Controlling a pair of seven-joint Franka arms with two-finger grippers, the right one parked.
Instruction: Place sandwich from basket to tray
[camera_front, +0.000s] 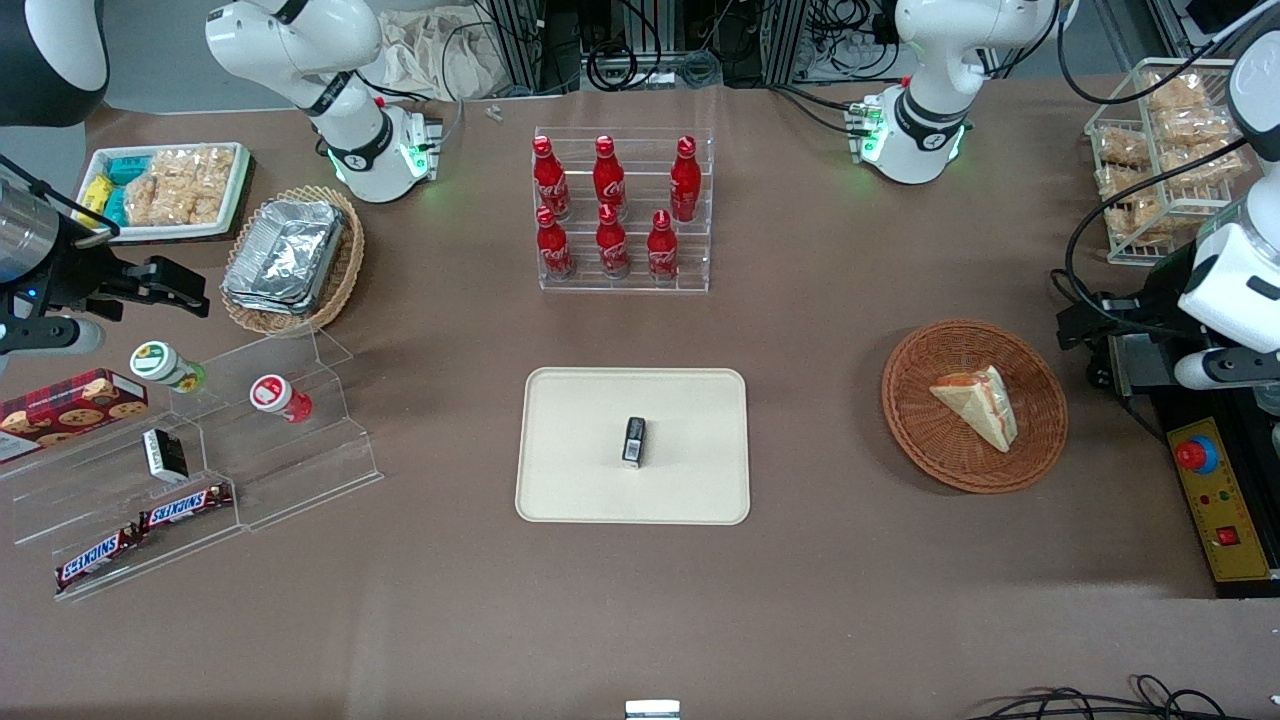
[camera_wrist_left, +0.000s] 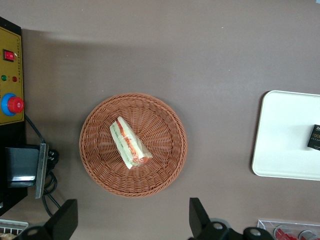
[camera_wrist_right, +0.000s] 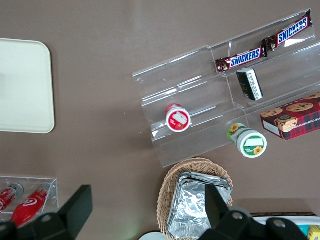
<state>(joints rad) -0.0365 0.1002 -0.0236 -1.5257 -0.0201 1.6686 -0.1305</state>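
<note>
The sandwich (camera_front: 978, 405), a pale wedge with red and green filling, lies in the round reddish-brown wicker basket (camera_front: 905, 400). Both also show in the left wrist view, the sandwich (camera_wrist_left: 129, 144) in the middle of the basket (camera_wrist_left: 165, 170). The cream tray (camera_front: 580, 470) lies mid-table with a small black packet (camera_front: 634, 441) on it; the tray (camera_wrist_left: 285, 145) also shows in the left wrist view. My left gripper (camera_front: 1085, 325) hangs above the table beside the basket, toward the working arm's end. It is open and empty (camera_wrist_left: 132, 220), fingers wide apart, clear of the basket rim.
A yellow control box with a red button (camera_front: 1210, 500) sits beside the basket at the table edge. A clear rack of red cola bottles (camera_front: 620, 210) stands farther from the camera than the tray. A wire rack of snacks (camera_front: 1165, 150) stands near the working arm's base.
</note>
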